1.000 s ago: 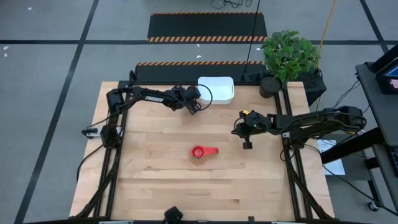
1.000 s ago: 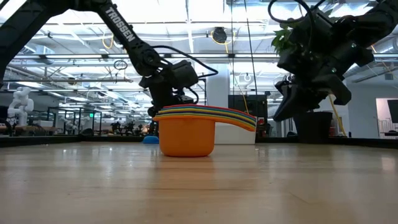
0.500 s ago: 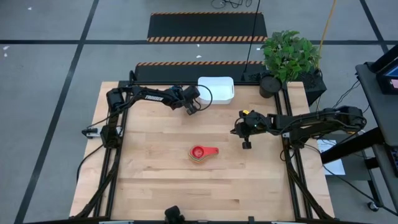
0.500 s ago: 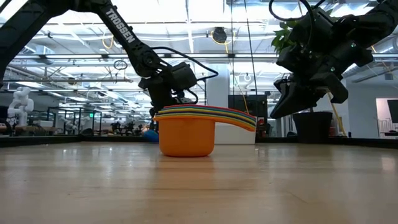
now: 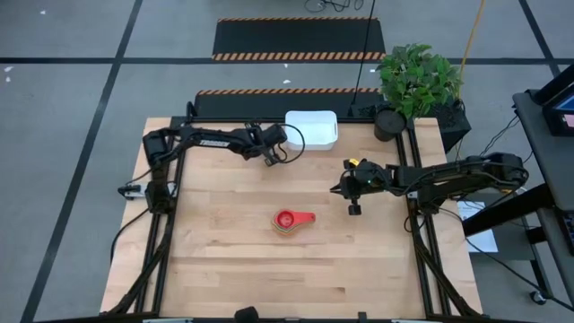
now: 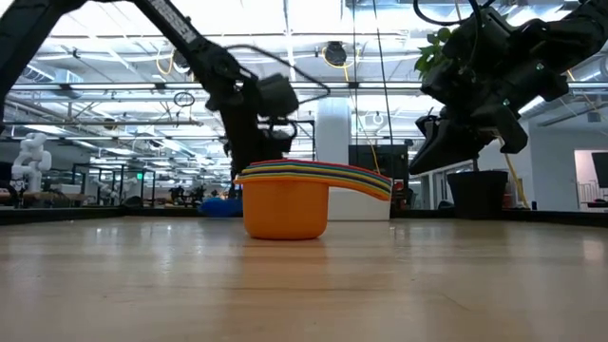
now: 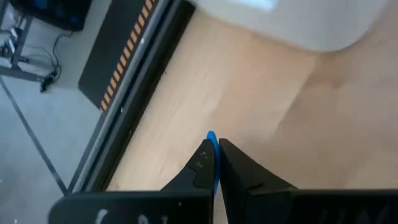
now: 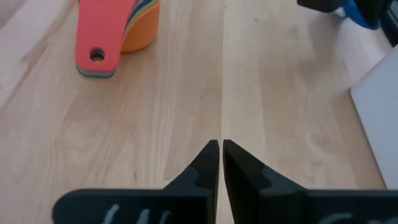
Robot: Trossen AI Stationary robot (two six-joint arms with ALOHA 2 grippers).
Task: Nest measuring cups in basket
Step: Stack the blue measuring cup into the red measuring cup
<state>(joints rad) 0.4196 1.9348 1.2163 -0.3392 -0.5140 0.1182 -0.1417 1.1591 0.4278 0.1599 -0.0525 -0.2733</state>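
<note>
Nearest the front edge, the stacked cups point(image 5: 285, 220) sit mid-table, red on top, handles pointing toward the right edge, with bare wood on every side. Farther back, the right gripper point(image 5: 355, 209) hangs shut and empty, well clear of the right edge. At the back edge, the left gripper point(image 7: 215, 144) is pinched on a blue cup point(image 7: 212, 137) beside the basket point(image 5: 312, 129).
</note>
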